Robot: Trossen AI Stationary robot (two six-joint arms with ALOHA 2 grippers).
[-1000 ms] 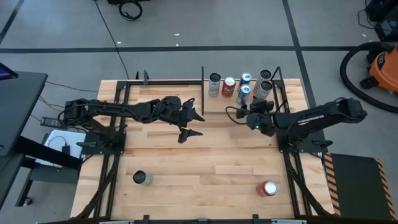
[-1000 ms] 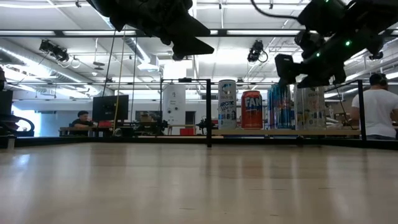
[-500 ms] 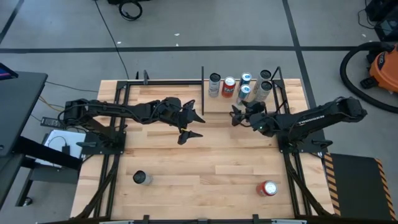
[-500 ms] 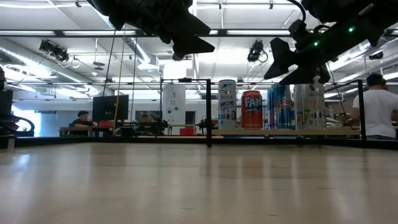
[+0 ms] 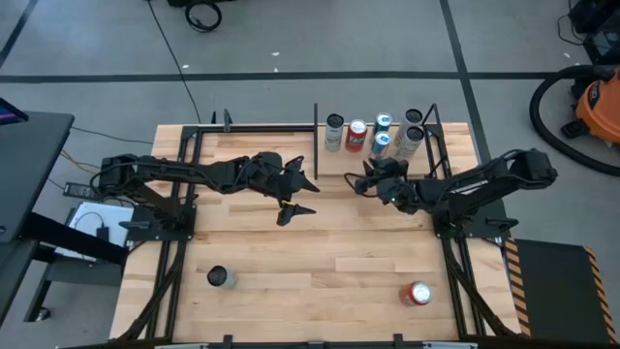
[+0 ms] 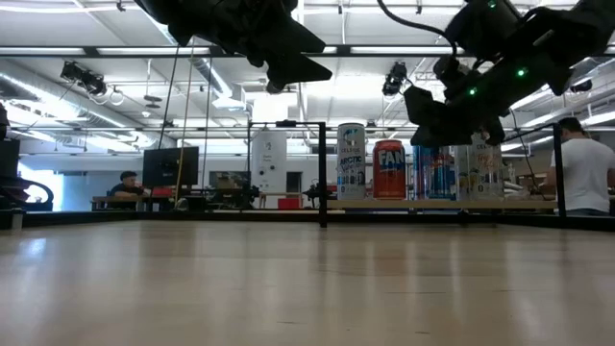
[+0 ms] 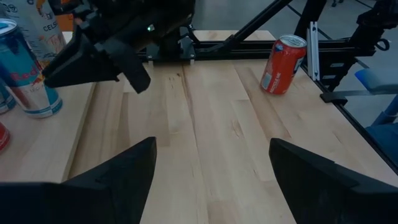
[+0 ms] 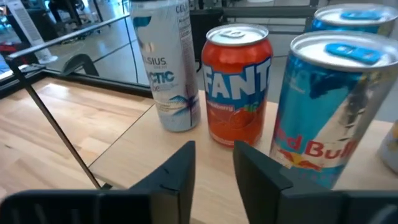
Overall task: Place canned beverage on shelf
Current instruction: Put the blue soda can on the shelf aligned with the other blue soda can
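Observation:
The shelf (image 5: 339, 163) is a pale panel at the table's far right. Several cans stand upright on it, among them a white slim can (image 8: 169, 68), an orange Fanta can (image 8: 236, 81) and a blue Red Bull can (image 8: 329, 106). My right gripper (image 5: 360, 181) hovers just in front of the shelf's near edge, facing these cans. It is empty, with a narrow gap between its fingers (image 8: 214, 168). My left gripper (image 5: 295, 194) hovers wide open and empty over the table's middle (image 7: 211, 174). A red can (image 5: 418, 294) and a dark-topped can (image 5: 221, 278) stand on the table near its front edge.
Thin black rods (image 8: 56, 130) edge the shelf, with an upright post (image 5: 316, 136) at its left side. The two grippers hover close to each other over the table's middle. Arm bases and black frames stand at the left and right table edges. A person (image 6: 584, 173) is in the room behind.
My right gripper has drawn back from the cans on the shelf and moved toward the table's left, toward my left gripper. The cans on the shelf stay upright where they were.

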